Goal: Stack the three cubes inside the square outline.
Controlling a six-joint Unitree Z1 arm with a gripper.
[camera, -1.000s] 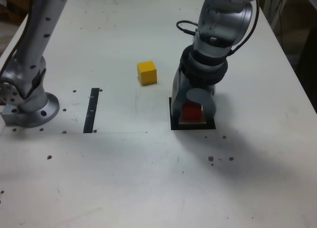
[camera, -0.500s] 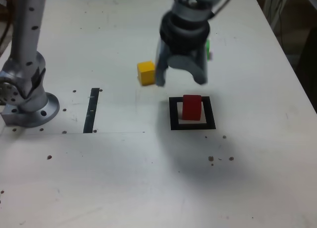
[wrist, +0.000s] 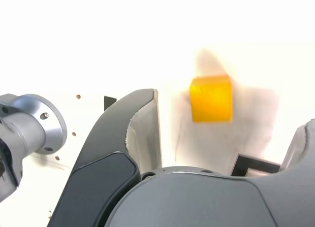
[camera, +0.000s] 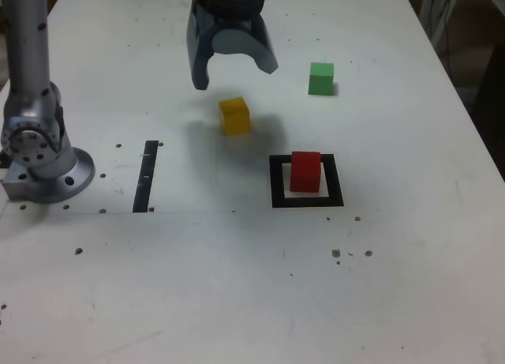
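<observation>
Leaving the red cube inside the square outline, the gripper now hangs above the yellow cube. Its jaws gape wide, empty.

The white bench carries a yellow cube, a green cube, a black tape strip, the arm's base and the square outline holding a red cube.

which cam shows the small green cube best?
The exterior view. The small green cube sits fully visible and unobstructed on the white table, toward the exterior view's right, beyond the black square outline. The wrist view does not show it at all; there the yellow cube and a corner of the outline appear.
</observation>
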